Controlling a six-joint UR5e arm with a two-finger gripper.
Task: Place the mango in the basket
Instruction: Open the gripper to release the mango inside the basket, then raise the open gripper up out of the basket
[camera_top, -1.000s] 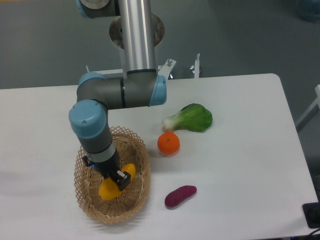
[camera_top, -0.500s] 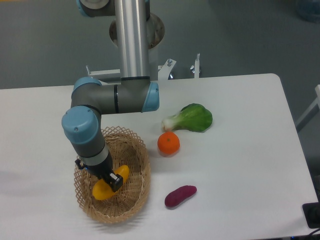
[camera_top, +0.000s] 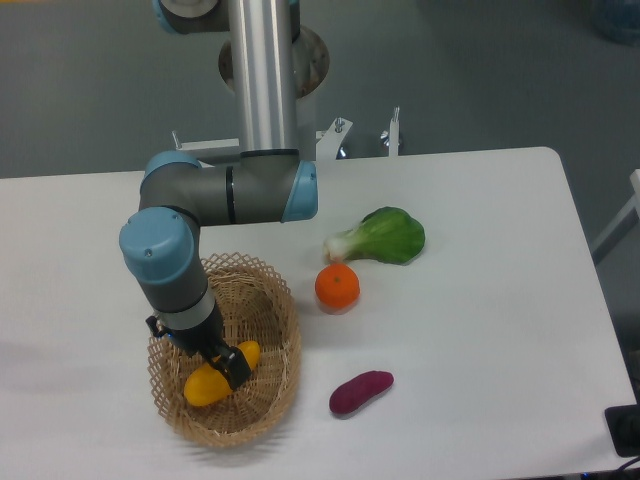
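The yellow-orange mango (camera_top: 207, 384) lies low inside the oval wicker basket (camera_top: 270, 395) at the front left of the table. My gripper (camera_top: 227, 366) reaches down into the basket, and its dark fingers are opening over the mango's middle. The wrist and forearm hide the back of the basket and part of the fruit. Whether the mango touches the basket floor cannot be told.
A round orange (camera_top: 337, 287) sits right of the basket, with a green leafy vegetable (camera_top: 387, 237) behind it. A purple oblong vegetable (camera_top: 361, 391) lies near the front edge. The arm's upright column (camera_top: 262, 75) rises behind the basket.
The gripper has carried the mango leftward in the basket, and the arm's elbow has swung left with it.
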